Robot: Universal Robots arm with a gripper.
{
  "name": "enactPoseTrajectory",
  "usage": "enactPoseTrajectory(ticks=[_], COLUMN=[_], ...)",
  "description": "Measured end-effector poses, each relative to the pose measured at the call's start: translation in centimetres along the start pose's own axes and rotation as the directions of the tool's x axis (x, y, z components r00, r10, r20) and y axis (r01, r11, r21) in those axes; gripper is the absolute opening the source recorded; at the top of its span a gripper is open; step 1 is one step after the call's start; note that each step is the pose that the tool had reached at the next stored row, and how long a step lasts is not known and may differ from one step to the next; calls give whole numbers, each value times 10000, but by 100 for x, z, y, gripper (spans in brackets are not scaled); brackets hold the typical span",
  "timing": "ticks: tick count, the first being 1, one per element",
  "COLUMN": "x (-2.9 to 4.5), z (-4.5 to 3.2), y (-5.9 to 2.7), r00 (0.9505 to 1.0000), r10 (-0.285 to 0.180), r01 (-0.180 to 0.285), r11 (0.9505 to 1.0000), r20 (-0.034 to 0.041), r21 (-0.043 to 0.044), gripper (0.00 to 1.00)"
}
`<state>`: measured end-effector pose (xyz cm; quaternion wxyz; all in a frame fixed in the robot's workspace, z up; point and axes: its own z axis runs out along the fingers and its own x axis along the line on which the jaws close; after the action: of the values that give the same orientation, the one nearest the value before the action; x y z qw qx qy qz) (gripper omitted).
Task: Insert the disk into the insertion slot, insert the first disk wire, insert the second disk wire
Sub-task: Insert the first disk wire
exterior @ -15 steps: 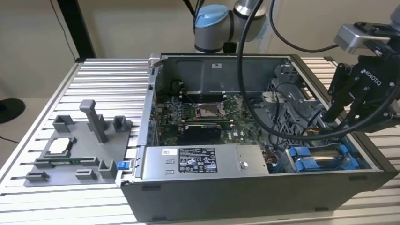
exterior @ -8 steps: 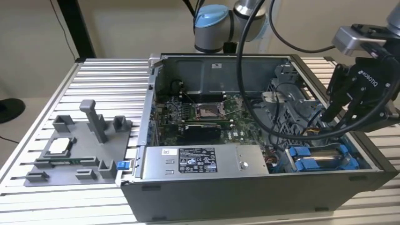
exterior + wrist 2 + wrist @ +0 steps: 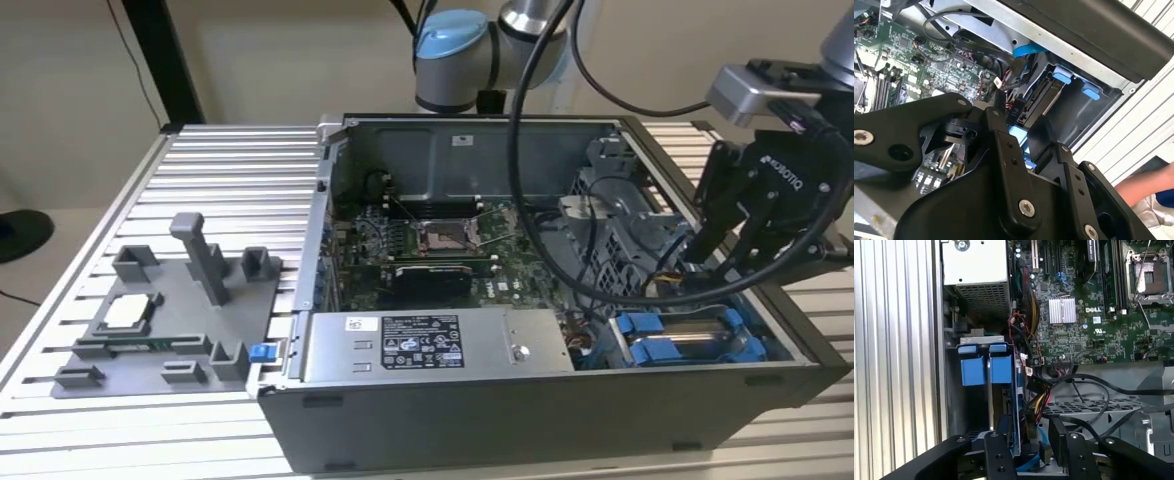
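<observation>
The disk (image 3: 694, 336) lies in the insertion slot (image 3: 638, 347) at the case's front corner, on the exterior view's right. Its silver edge (image 3: 1000, 405) runs between the slot's blue clips (image 3: 981, 367). My gripper (image 3: 697, 262) hangs just above the disk's rear end. In both wrist views its fingers (image 3: 1000, 452) stand wide apart. A black plug of a disk wire (image 3: 1031, 436) and a blue cable (image 3: 1042, 452) sit between them, close beside the disk (image 3: 1046, 97). The second wrist view also shows the gripper (image 3: 1026, 150) and the slot's clips (image 3: 1066, 77).
A grey power-supply box (image 3: 427, 345) sits beside the slot, with the motherboard (image 3: 441, 250) behind it. A perforated metal cage (image 3: 1089, 407) and loose black cables cross near the gripper. A grey parts fixture (image 3: 160, 320) stands on the ribbed table. A person's hand (image 3: 1149, 192) is outside the case.
</observation>
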<state>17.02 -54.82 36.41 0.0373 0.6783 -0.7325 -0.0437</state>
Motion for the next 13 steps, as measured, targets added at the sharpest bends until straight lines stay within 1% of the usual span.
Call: enactPoseTrajectory(ticks=[4, 13], x=[-4, -17], z=[5, 21], y=[0, 13], r00=[9999, 9997], r10=[-151, -231], r01=[151, 231], r11=[9999, 9997], r20=[-14, -24], r21=[-2, -3], gripper=[100, 100])
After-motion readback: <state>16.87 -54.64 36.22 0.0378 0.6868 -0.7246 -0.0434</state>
